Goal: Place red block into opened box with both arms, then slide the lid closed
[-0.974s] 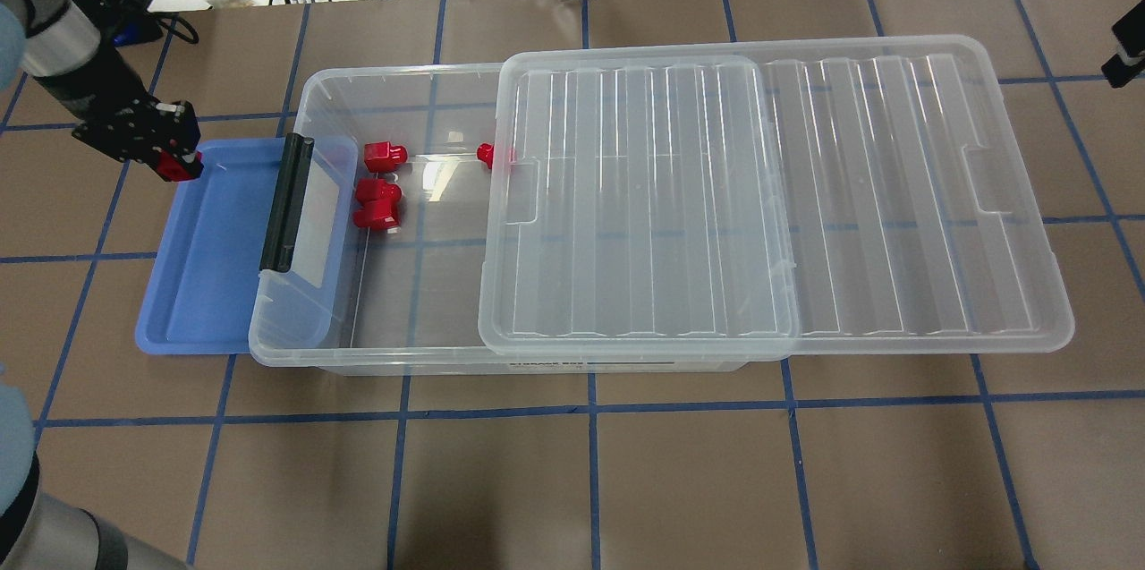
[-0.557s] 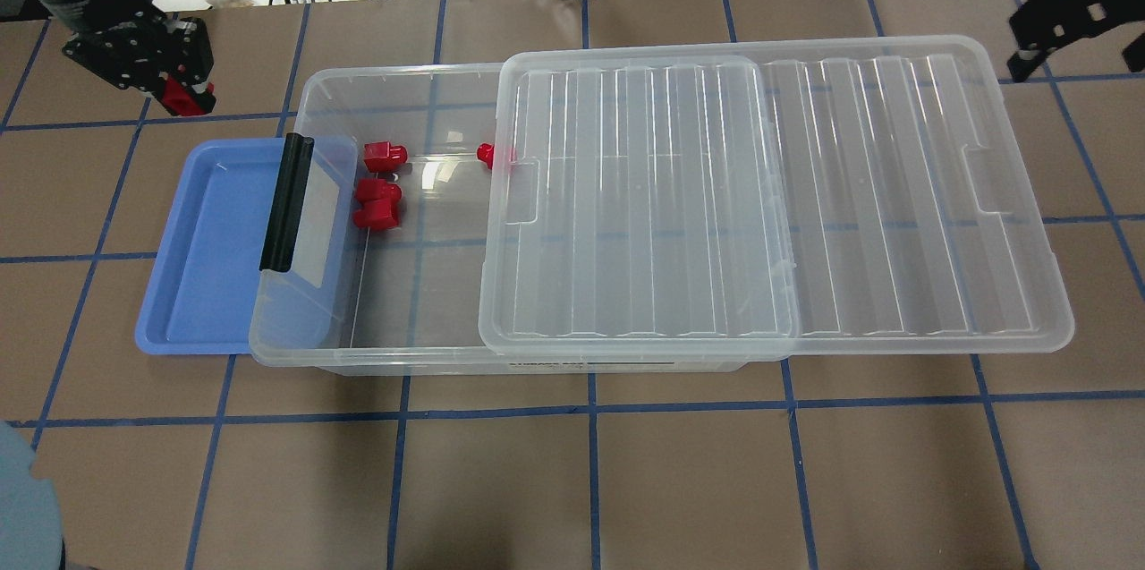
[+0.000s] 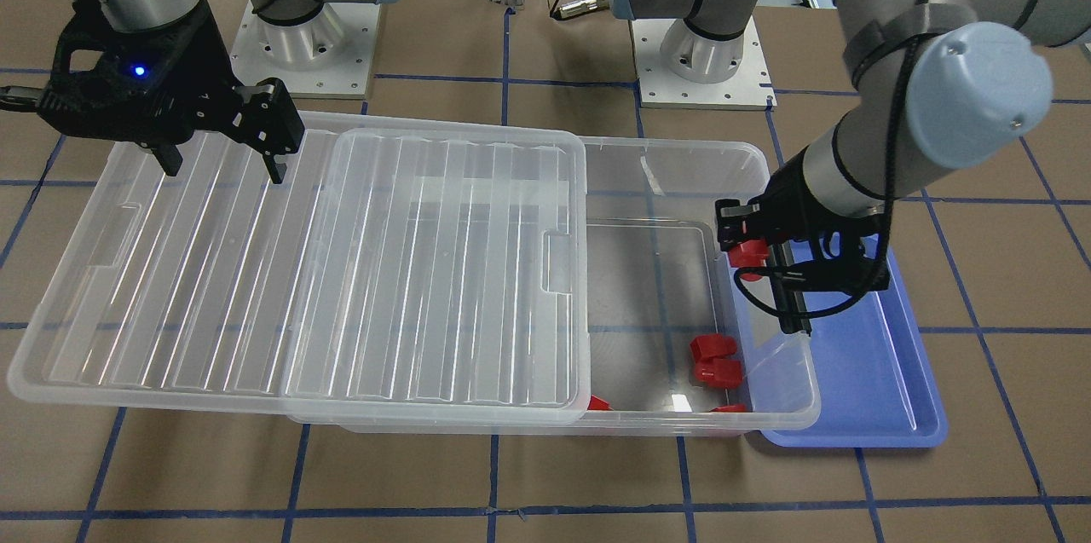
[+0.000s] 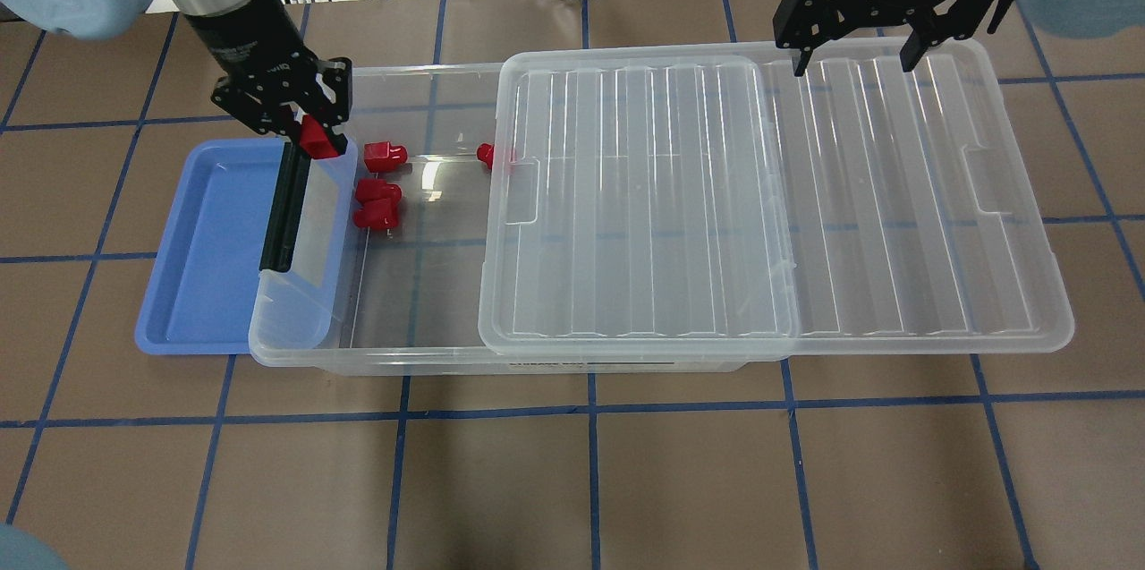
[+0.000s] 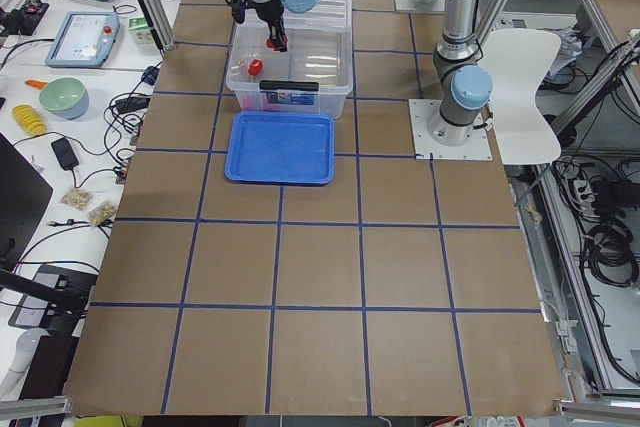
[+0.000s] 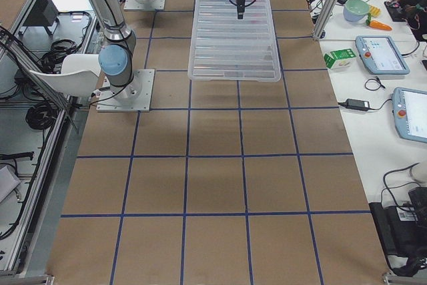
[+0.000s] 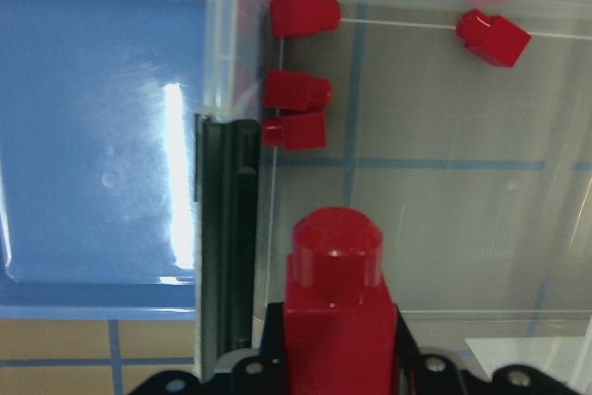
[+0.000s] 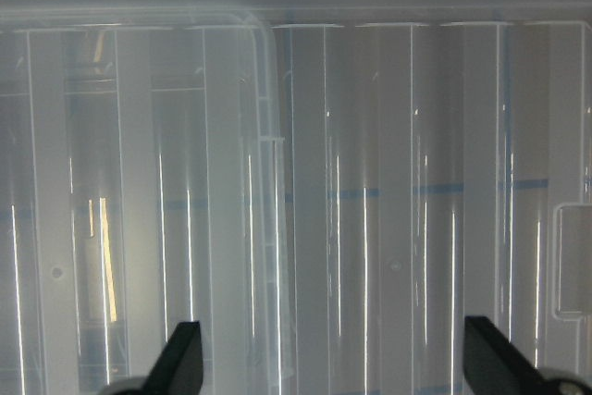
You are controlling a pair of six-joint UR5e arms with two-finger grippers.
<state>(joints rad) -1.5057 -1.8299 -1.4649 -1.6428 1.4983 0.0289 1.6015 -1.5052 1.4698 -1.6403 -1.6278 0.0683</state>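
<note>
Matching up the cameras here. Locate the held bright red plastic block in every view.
Front-facing: bright red plastic block, right of centre.
Overhead: block upper left.
Exterior left: block at top, tiny.
Exterior right: cannot be made out.
Left wrist: block bottom centre, large.
Right wrist: not in it.
Shared landmark: the black clip bar on the clear plastic box's short side, beside the block.
</note>
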